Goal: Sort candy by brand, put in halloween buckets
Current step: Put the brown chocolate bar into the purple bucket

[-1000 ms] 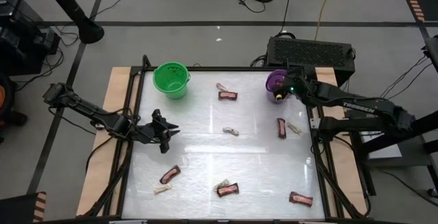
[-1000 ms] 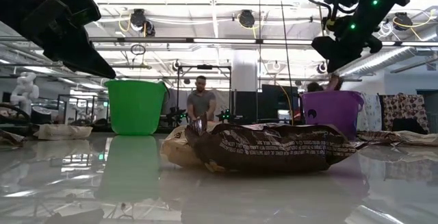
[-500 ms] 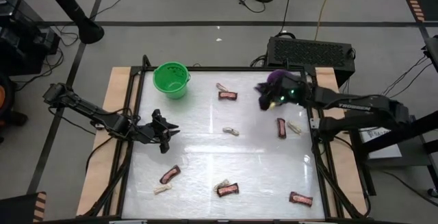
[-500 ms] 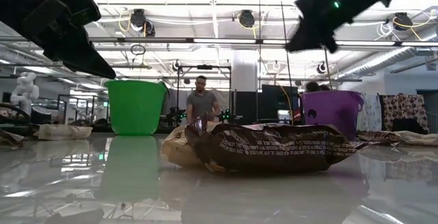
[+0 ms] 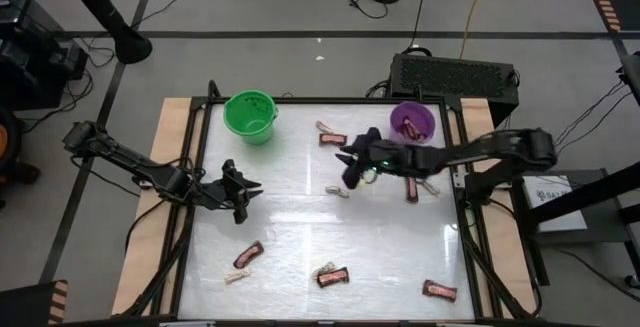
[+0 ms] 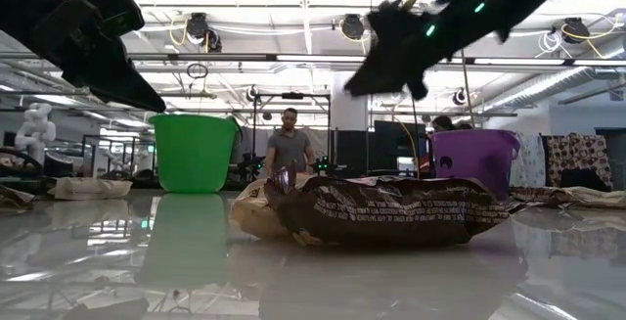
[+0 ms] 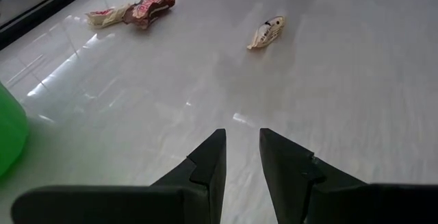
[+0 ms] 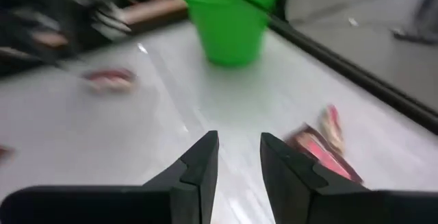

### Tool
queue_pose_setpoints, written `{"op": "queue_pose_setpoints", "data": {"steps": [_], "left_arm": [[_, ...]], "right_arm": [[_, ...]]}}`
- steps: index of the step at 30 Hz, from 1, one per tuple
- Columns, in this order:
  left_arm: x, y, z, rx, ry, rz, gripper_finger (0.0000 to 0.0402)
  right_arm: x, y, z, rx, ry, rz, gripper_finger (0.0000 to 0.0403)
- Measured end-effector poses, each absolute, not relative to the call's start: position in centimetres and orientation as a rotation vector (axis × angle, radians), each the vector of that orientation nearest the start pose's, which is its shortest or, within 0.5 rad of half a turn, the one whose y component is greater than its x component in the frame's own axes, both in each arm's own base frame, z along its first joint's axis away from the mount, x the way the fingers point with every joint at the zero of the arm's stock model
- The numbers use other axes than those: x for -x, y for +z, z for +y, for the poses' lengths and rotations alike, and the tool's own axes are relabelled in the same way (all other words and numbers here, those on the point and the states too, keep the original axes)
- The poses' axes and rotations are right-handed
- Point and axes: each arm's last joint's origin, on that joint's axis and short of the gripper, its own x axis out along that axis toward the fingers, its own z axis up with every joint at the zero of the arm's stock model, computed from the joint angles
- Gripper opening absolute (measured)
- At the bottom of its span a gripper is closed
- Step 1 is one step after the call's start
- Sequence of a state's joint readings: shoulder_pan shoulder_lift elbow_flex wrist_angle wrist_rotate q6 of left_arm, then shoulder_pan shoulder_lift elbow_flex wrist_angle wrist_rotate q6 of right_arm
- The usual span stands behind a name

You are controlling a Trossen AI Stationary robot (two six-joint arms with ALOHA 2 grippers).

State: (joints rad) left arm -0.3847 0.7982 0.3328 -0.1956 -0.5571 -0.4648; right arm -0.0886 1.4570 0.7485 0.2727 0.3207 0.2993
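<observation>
The green bucket (image 5: 250, 115) stands at the far left of the table and the purple bucket (image 5: 412, 124) at the far right. Red-brown bars and pale pieces lie scattered flat on the table, among them a pale piece (image 5: 338, 192) at the middle and a red bar (image 5: 333, 139) with a pale piece (image 5: 324, 126) beyond it. My right gripper (image 5: 352, 170) hangs over the table's middle, between that red bar and the middle pale piece, open by a narrow gap (image 8: 238, 148) and empty. My left gripper (image 5: 241, 193) waits at the left side, open by a narrow gap (image 7: 241, 148) and empty.
Near the right edge lie a red bar (image 5: 411, 187) and a pale piece (image 5: 430, 185). Along the near side lie red bars (image 5: 248, 255) (image 5: 333, 278) (image 5: 438, 290) and pale pieces (image 5: 236, 277) (image 5: 323, 268). A person (image 6: 288, 149) stands in the room beyond the table.
My right gripper has swung from over the purple bucket toward the table's left, out over the table's middle. It carries nothing. The purple bucket now shows uncovered.
</observation>
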Motion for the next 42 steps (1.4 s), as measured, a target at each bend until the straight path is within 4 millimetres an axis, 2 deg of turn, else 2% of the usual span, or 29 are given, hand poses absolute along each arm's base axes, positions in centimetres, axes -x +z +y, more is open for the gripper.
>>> {"op": "queue_pose_setpoints", "data": {"steps": [3, 9, 13, 16, 23, 28, 33, 42], "left_arm": [[-14.9, 18.0, -4.4, 0.151, 0.296, 0.531, 0.0098], [-14.9, 18.0, -4.4, 0.131, 0.29, 0.534, 0.0098], [-14.9, 18.0, -4.4, 0.125, 0.29, 0.538, 0.0098], [-14.9, 18.0, -4.4, 0.128, 0.291, 0.538, 0.0098], [-14.9, 18.0, -4.4, 0.152, 0.297, 0.534, 0.0098], [-14.9, 18.0, -4.4, 0.172, 0.302, 0.534, 0.0098], [-14.9, 17.9, -4.4, 0.172, 0.302, 0.535, 0.0098], [-14.9, 17.9, -4.4, 0.171, 0.302, 0.536, 0.0098]], "right_arm": [[-31.4, 19.6, -5.8, -0.248, -0.531, 0.462, 0.0102], [-33.5, 18.3, -11.7, -0.285, -0.638, 0.703, 0.0116], [-34.2, 16.9, -14.9, -0.366, -0.638, 0.853, 0.0156], [-34.6, 15.9, -16.2, -0.381, -0.63, 0.912, 0.0201], [-35.1, 14.5, -16.6, -0.402, -0.552, 0.953, 0.0306], [-34.9, 14.3, -16.4, -0.394, -0.545, 0.992, 0.0338], [-34.8, 14.0, -15.6, -0.354, -0.506, 1.056, 0.0331], [-35.6, 13.1, -15.6, -0.341, -0.499, 1.019, 0.0272]]}}
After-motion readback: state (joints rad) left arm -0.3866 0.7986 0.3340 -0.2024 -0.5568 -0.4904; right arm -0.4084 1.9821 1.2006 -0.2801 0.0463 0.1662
